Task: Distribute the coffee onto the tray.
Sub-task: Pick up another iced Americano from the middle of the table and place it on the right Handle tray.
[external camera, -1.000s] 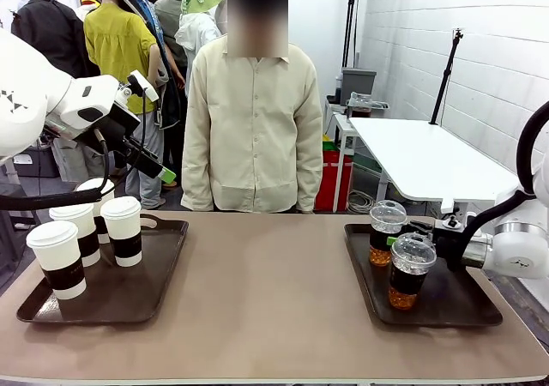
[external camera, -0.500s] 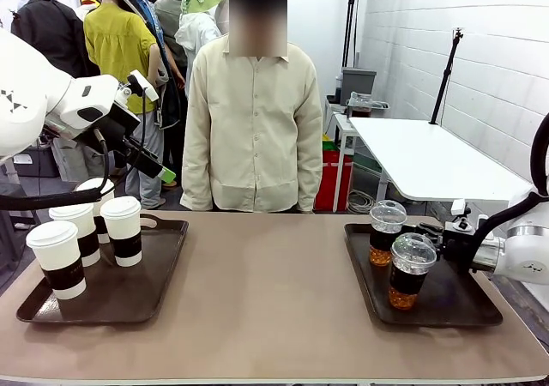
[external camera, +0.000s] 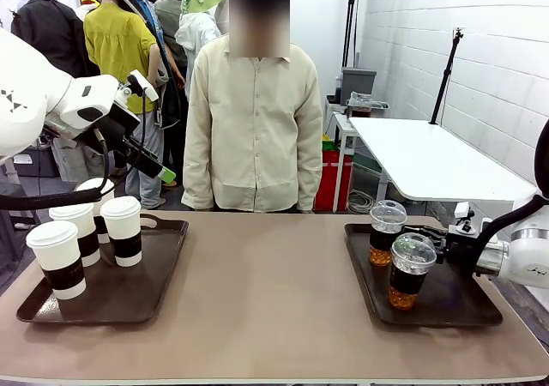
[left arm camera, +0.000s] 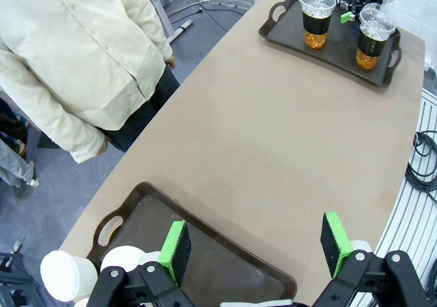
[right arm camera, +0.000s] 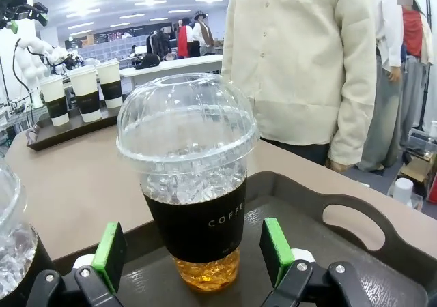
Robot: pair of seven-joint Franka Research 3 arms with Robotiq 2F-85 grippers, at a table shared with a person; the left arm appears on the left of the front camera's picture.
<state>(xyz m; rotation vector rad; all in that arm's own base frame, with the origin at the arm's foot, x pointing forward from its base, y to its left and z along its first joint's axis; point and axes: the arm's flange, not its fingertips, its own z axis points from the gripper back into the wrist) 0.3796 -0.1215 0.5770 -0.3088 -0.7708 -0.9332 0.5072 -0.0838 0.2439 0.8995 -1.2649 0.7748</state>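
Four white lidded paper cups with dark sleeves [external camera: 82,236] stand on the left tray [external camera: 141,293]. Two clear dome-lidded cups of amber drink, one farther [external camera: 387,232] and one nearer [external camera: 412,270], stand on the right tray [external camera: 459,304]. My right gripper [external camera: 436,242] is low over that tray, just right of the cups, open and holding nothing. In the right wrist view the far cup [right arm camera: 188,184] stands upright just ahead of the spread green pads [right arm camera: 276,251], untouched. My left gripper [external camera: 155,133] hangs open and empty above the left tray [left arm camera: 225,266].
A person in a cream shirt [external camera: 253,120] stands at the table's far edge with arms down. The brown tabletop [external camera: 266,300] stretches bare between the trays. Both trays have cut-out handles [right arm camera: 355,226]. A white table [external camera: 429,159] stands behind to the right.
My right gripper has drawn back to the right, away from the two clear cups, still open. The cups stay on the tray. The left arm has not moved.
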